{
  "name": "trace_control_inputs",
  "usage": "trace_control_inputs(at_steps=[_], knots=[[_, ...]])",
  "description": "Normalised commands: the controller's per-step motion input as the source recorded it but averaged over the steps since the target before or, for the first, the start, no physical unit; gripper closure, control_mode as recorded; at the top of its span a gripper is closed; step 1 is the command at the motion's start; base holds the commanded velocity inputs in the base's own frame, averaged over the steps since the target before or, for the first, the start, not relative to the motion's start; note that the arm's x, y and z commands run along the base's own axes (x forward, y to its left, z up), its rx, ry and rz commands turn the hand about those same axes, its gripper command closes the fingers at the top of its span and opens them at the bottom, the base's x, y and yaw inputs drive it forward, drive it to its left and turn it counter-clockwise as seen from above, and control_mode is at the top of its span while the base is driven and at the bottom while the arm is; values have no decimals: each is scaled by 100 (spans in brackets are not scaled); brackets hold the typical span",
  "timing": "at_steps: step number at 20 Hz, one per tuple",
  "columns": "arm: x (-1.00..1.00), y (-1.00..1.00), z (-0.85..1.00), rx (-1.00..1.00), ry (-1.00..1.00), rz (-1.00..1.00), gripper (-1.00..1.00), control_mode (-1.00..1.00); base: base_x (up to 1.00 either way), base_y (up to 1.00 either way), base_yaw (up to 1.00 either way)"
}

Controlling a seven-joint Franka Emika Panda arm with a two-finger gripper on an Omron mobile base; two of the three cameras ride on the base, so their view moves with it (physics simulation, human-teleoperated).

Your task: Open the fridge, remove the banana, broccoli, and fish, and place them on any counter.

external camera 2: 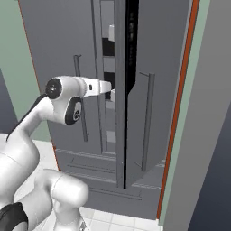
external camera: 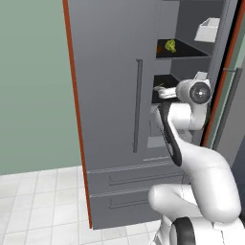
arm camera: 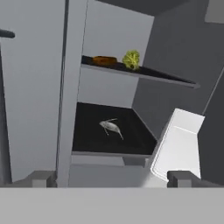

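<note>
The grey fridge [external camera: 110, 95] has its left door closed and its right door swung open. On an upper dark shelf lie the brown banana [arm camera: 104, 60] and the yellow-green broccoli [arm camera: 131, 59], side by side; the broccoli [external camera: 170, 46] also appears from the left base. The silver fish [arm camera: 111, 127] lies alone on the shelf below. My gripper [arm camera: 113, 179] is open and empty, just in front of the fish's shelf and aimed into the fridge. From the base cameras the gripper [external camera: 162, 92] [external camera 2: 109, 92] reaches into the open compartment. The counter is out of view.
A white bin [arm camera: 177, 146] sits to the right of the fish's shelf, close to my right finger. The closed door's edge [arm camera: 70, 92] stands at my left. The open door [external camera 2: 155, 90] juts out on the right. Drawers [external camera: 134, 179] are below.
</note>
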Motion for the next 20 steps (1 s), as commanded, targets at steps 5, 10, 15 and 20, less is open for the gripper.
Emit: trace_control_inputs(at_steps=[5,10,15,20], knots=[[72,-17,-18,0,15,-20,-100,-100,0,0,0],[34,-50,-15,0,9,-21,-100,-100,0,0,0],[-8,-68,-2,0,0,-21,-100,-100,0,0,0],[-65,-86,-2,0,-4,-25,-100,-100,0,0,0]])
